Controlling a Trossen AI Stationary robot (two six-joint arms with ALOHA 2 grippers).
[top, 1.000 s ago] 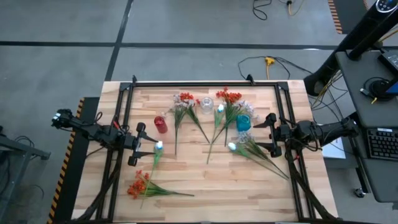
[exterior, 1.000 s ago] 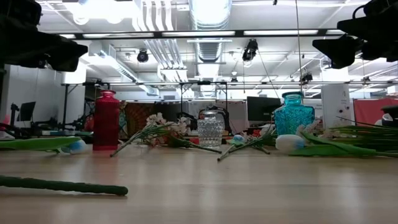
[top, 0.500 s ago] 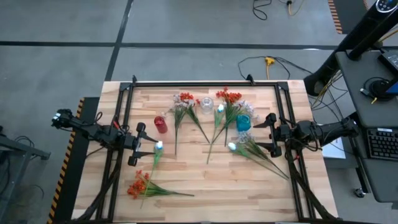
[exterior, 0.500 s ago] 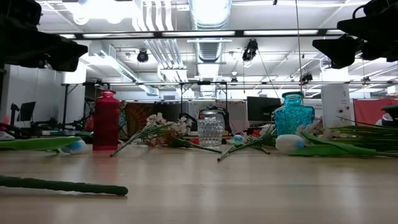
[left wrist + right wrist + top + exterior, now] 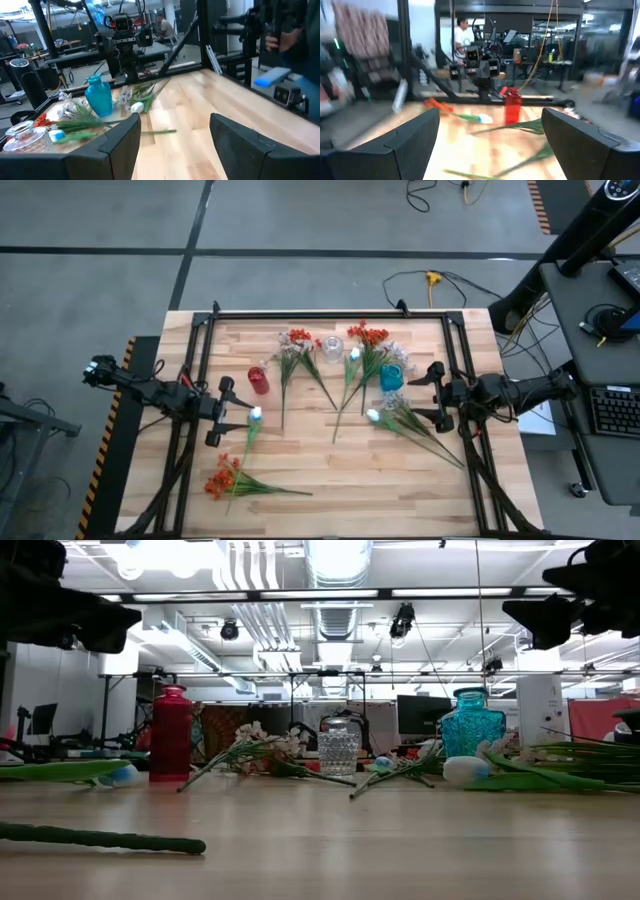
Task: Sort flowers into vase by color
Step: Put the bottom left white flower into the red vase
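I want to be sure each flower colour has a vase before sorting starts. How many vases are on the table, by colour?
Red vase: 1
Clear glass vase: 1
Blue vase: 1
Total: 3

Flowers (image 5: 300, 358) on table (image 5: 330, 480) — among vases (image 5: 332, 348)
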